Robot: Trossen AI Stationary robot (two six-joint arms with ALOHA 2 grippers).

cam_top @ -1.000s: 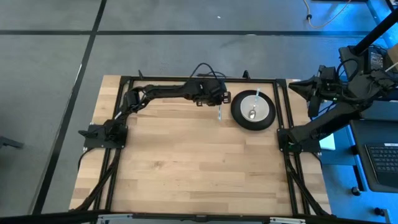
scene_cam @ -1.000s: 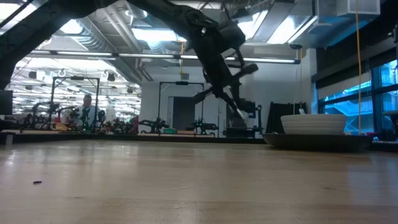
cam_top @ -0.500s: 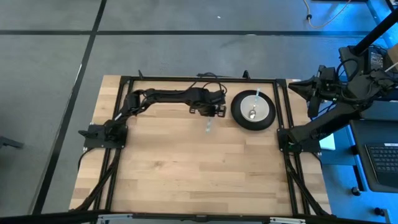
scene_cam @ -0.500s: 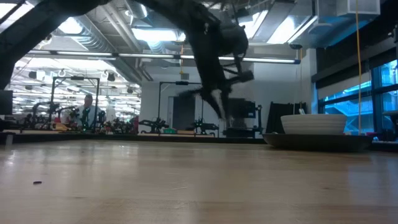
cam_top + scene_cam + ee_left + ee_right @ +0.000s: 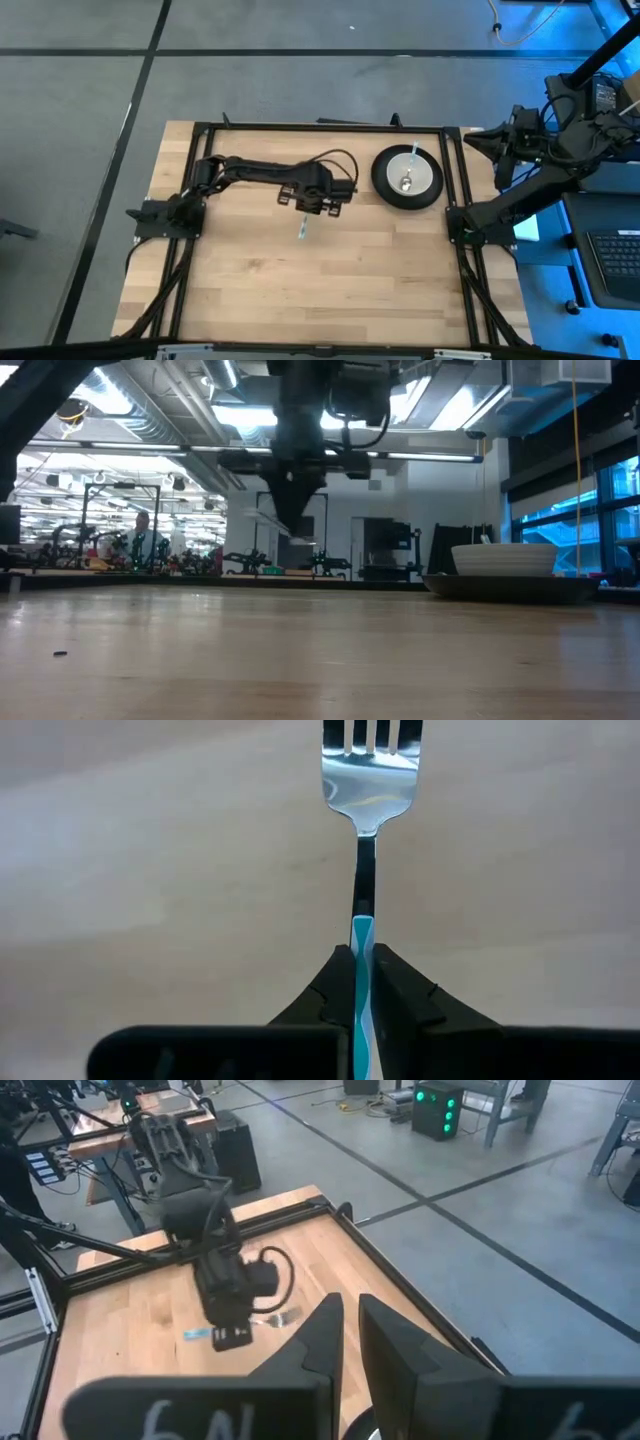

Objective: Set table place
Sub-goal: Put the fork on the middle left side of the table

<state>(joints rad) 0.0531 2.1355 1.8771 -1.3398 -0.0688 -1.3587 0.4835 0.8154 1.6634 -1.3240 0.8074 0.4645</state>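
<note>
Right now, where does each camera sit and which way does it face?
High: overhead, straight down; both arms, plate.
Low: tabletop height, level across the table; left arm above.
Left wrist: over the table; left gripper shut on fork.
Right wrist: beside the table, past right gripper.
High and right wrist share fork.

Both arms are matte black, built of slim jointed links on blocky bases. A black cable loops above the left tool (image 5: 317, 203), whose dark tapered fingers (image 5: 398, 992) carry ridged inner faces.
</note>
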